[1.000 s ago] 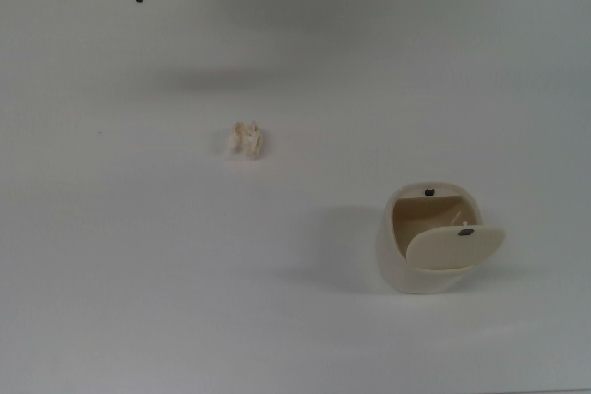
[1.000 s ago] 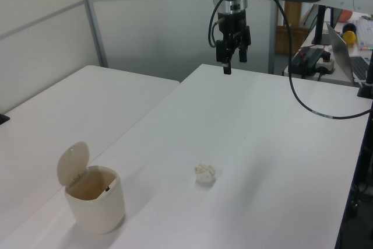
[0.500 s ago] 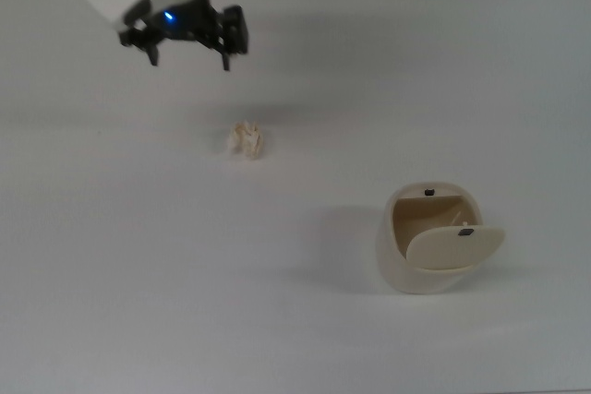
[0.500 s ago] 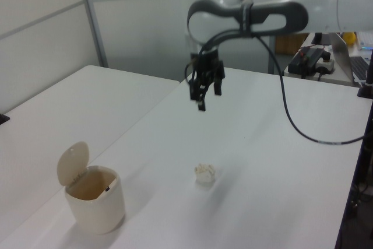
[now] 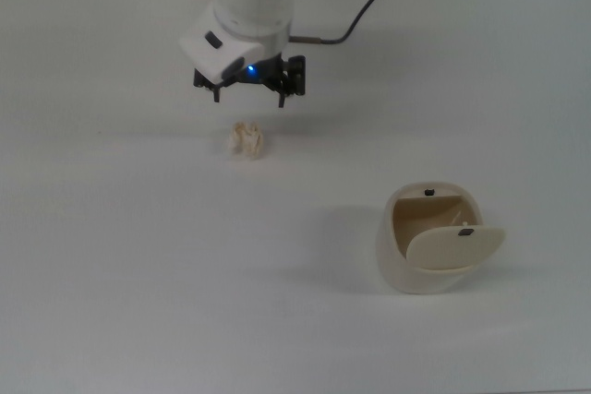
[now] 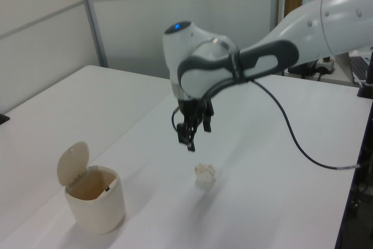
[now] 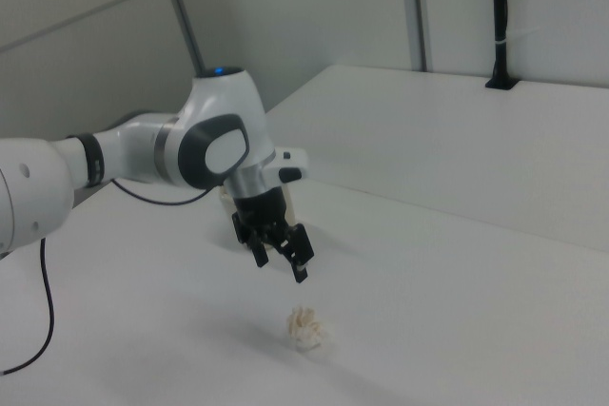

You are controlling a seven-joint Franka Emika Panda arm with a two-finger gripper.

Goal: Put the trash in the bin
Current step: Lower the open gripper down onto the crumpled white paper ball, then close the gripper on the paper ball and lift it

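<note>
A broad white table point(image 5: 111, 256) fills the scene, with pale wall panels behind it in the left view. The white Franka arm point(image 6: 280, 45) reaches over the table, its wrist bent down. The cream bin point(image 5: 429, 251) stands on the table toward the top view's lower right, its swing flap lid point(image 5: 455, 246) tipped up so the tan interior shows; in the left view the bin point(image 6: 94, 199) sits at the lower left, well apart from the arm. The black claw point(image 5: 249, 94) hangs in the air with its two fingers spread apart, gripping nothing. The crumpled paper trash point(image 5: 247, 139) lies on the table just below the claw in the top view, not touching it
</note>
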